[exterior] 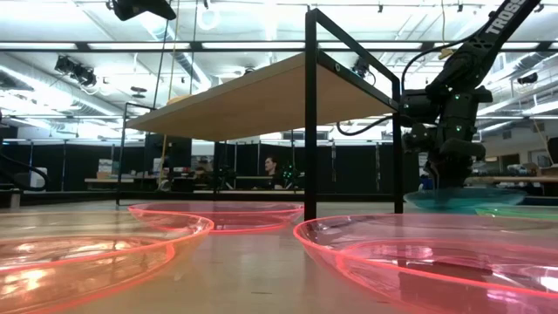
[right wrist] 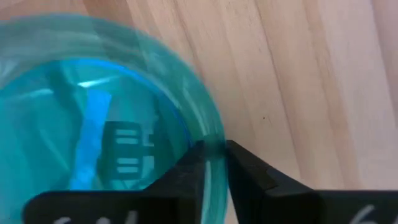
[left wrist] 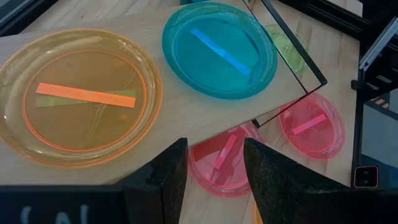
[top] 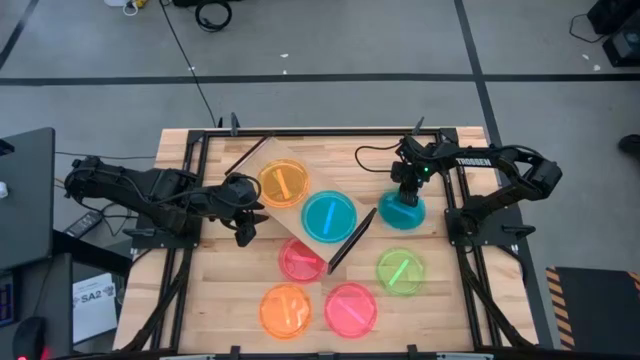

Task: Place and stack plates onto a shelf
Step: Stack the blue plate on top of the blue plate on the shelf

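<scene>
On the tabletop (top: pixel 215 290) to the right of the shelf (top: pixel 306 205), a cyan plate (top: pixel 402 212) lies flat with the right gripper (top: pixel 405 198) standing over it. In the right wrist view its rim (right wrist: pixel 210 144) sits between the two dark fingers (right wrist: pixel 245 165), which are closing on that thin edge. That is probably the only workable hold on so shallow a dish, and it suggests this plate is the next one bound for the shelf.

The shelf is a pale wood board raised on thin dark end panels, set at an angle across the slatted top. It already carries an orange plate (top: pixel 282 183) stacked on another plate, and a second cyan plate (top: pixel 329 217) beside them, which leaves room at neither end for much more without piling up.

The left gripper (top: pixel 243 228) hovers just off the shelf's left side, its fingers (left wrist: pixel 165 177) parted and empty.

A pink plate (top: pixel 300 260) lies partly under the shelf's near edge. Farther toward the front lie a green plate (top: pixel 400 271), another orange plate (top: pixel 285 310) and another pink plate (top: pixel 350 309).

All are round, glossy, see-through plastic with raised rims and a coloured bar across the centre.
</scene>
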Tool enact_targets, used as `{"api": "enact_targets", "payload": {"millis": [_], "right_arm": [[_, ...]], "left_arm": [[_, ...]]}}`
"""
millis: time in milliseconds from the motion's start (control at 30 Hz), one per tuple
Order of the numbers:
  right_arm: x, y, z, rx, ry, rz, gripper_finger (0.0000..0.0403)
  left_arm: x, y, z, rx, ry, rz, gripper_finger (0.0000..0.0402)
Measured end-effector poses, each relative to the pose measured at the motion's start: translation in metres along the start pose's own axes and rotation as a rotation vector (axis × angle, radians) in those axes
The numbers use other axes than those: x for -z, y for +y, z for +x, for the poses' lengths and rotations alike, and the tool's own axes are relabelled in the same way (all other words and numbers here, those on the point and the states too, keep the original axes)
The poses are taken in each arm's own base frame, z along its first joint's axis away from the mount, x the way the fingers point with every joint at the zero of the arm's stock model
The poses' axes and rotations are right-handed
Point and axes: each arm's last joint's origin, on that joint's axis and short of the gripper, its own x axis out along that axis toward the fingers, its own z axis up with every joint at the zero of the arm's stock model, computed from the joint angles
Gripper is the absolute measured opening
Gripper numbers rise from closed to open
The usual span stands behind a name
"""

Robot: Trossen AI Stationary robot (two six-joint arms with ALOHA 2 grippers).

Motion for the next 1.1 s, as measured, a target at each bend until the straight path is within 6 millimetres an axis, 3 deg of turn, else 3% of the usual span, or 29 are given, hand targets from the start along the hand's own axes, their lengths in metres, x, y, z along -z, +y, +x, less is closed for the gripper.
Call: {"api": "enact_targets", "payload": {"millis": [300, 767, 1100], "right_arm": [[-0.003, 0.000, -0.002, -0.018, -0.007, -0.002, 0.0008], [-0.012, -0.002, -0.011, -0.007, 0.002, -0.054, 0.0009], [-0.032, -0.007, -0.035, 0.056, 0.018, -0.055, 0.0008]], "left_arm": [[0.000, 0.000, 0.000, 0.000, 0.000, 0.000, 0.0165], [0.000, 0.000, 0.000, 0.000, 0.000, 0.000, 0.0165], [0.000, 0.000, 0.000, 0.000, 0.000, 0.000, 0.0165]]}}
